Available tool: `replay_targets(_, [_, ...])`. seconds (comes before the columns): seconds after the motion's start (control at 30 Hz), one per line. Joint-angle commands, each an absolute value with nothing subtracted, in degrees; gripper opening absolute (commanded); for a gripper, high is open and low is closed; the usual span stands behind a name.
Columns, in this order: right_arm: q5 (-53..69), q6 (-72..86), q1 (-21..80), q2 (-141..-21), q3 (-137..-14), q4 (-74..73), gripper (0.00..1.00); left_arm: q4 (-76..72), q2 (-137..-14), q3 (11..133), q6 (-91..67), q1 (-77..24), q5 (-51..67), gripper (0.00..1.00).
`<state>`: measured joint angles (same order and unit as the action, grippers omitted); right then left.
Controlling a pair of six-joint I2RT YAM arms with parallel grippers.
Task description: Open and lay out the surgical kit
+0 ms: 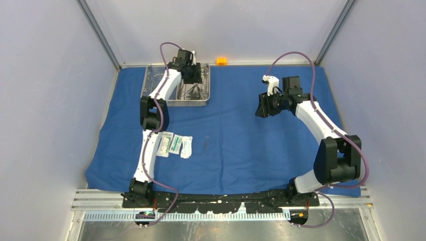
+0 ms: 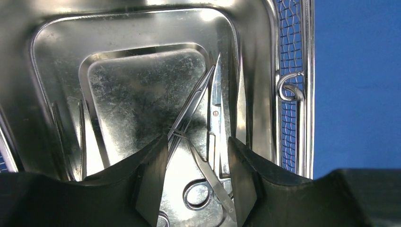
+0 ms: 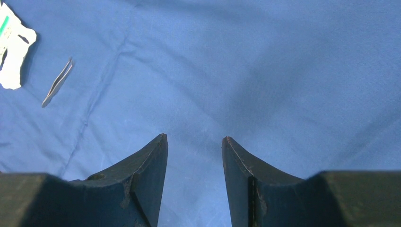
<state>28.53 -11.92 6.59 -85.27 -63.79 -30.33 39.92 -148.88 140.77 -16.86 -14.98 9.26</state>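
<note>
The large blue cloth wrap is spread over the desk, and its near edge is seen at the desk's front. Nearest on it, three white-green packets are laid in a row, with thin forceps just to their right. All four lie closer to the front than either end effector.

Farther in, the right end effector is held above bare cloth, its jaws parted and nothing gripped. The forceps and one packet are seen ahead and to its left, well apart from it. Unbroken cloth is left around it, out to the wrap's right edge.

Farthest, the left end effector is lowered into the smaller solid steel tray, which is seated inside the steel mesh basket. Its jaws are parted and nothing is clamped. Scissors lie on the tray floor between and just beyond the fingertips, crossed by another thin steel instrument. Contact with the tray cannot be judged. The tray wall stands close on the right, with the basket's mesh just beside it. An orange block is seen beyond the cloth's far edge, to the right.
</note>
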Motion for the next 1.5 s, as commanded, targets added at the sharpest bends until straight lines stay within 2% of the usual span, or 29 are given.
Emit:
replay_targets(0.0, [28.1,-12.7,6.8,-83.8,-65.0,-29.5,0.51,38.6,-149.1,141.1,-19.6,-14.1,11.0,0.50])
replay_targets(0.17, [28.1,-12.7,6.8,-83.7,-64.9,-29.6,0.51,38.5,-149.7,141.2,-20.3,-13.8,11.5,0.44])
replay_targets(0.47, [28.0,-12.7,6.8,-83.4,-64.6,-29.5,0.51,39.2,-151.9,143.1,-22.8,-12.9,12.8,0.43])
replay_targets(0.63, [28.0,-12.6,6.8,-83.4,-64.6,-29.5,0.51,39.1,-151.6,142.9,-23.2,-12.6,13.7,0.34])
replay_targets(0.8, [27.9,-12.6,6.9,-83.6,-64.6,-29.5,0.51,38.1,-151.0,143.1,-23.2,-12.4,14.1,0.20])
replay_targets(1.17, [27.8,-12.4,6.8,-83.8,-64.9,-29.9,0.51,37.4,-148.8,144.2,-23.6,-11.3,14.9,0.00])
replay_targets(1.47, [28.2,-12.2,6.9,-83.2,-66.3,-30.6,0.51,36.5,-143.1,144.0,-24.2,-10.0,18.2,0.00])
